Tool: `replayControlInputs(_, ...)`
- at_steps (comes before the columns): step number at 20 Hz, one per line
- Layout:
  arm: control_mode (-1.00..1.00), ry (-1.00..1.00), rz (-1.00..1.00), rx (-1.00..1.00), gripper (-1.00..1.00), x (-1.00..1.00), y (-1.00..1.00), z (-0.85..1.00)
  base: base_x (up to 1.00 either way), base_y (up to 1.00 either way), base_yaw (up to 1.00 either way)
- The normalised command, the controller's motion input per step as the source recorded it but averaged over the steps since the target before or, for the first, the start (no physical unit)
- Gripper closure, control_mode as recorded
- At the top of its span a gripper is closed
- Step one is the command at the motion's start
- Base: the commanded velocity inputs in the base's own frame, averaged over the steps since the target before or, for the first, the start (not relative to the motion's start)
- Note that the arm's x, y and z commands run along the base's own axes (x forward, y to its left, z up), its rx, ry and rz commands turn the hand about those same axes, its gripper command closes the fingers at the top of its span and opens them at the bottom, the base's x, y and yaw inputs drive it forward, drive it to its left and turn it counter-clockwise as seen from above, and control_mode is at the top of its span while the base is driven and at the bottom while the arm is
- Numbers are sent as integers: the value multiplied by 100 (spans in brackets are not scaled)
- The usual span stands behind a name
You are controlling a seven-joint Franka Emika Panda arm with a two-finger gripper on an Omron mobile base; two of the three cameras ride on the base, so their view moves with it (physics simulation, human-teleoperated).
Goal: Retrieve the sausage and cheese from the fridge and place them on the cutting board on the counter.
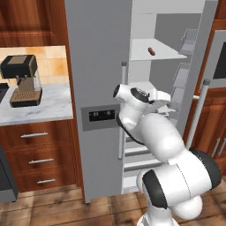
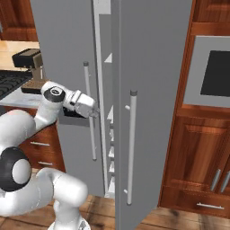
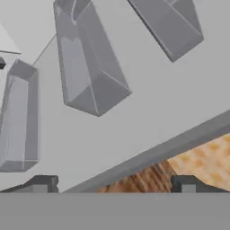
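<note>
The end effector (image 1: pixel 170 102) is at the open fridge (image 1: pixel 101 57), and its two dark fingertips (image 3: pixel 42 183) stand wide apart with nothing between them. It is released and holds nothing. In the left base view the round white arm (image 1: pixel 163 141) covers much of it, so the tips are hard to make out there.

Just in front of the end effector is the inside of the open fridge door (image 2: pixel 152 112). See-through door bins (image 3: pixel 87 63) hang on it, close to the fingertips. Past the door's edge, a bit of the wood floor (image 3: pixel 148 177) shows.

Beside the end effector is the shut fridge door with its long bar handle (image 1: pixel 120 110) and a dark display panel (image 1: pixel 100 116). Below the end effector, white shelves (image 1: pixel 137 152) go down inside the fridge. The arm hides part of them.

Above the end effector and farther back, the sausage (image 1: pixel 152 51) lies on a white shelf (image 1: pixel 156 53) inside the fridge. It is small and reddish-brown, well apart from the fingertips.

Far off to the left side of the end effector is the desk (image 1: pixel 39 106), white-grey stone over brown drawers (image 1: pixel 35 150). A coffee machine (image 1: pixel 23 79) stands on it. The left edge of the picture cuts the desk off.

On the other side, past the open door, is a built-in oven (image 2: pixel 213 72) in brown cabinets.
</note>
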Motion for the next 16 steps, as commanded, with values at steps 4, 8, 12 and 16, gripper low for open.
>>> replayControlInputs(4,-100,9,-18,-4,-100,2,-85,0,0,0,0)
replayControlInputs(8,-100,3,-16,-5,-100,0,-78,0,0,0,0)
replayControlInputs(12,-100,0,-16,-5,-100,-16,-76,0,0,0,0)
replayControlInputs(16,-100,0,-15,-1,-100,-27,-92,0,0,0,0)
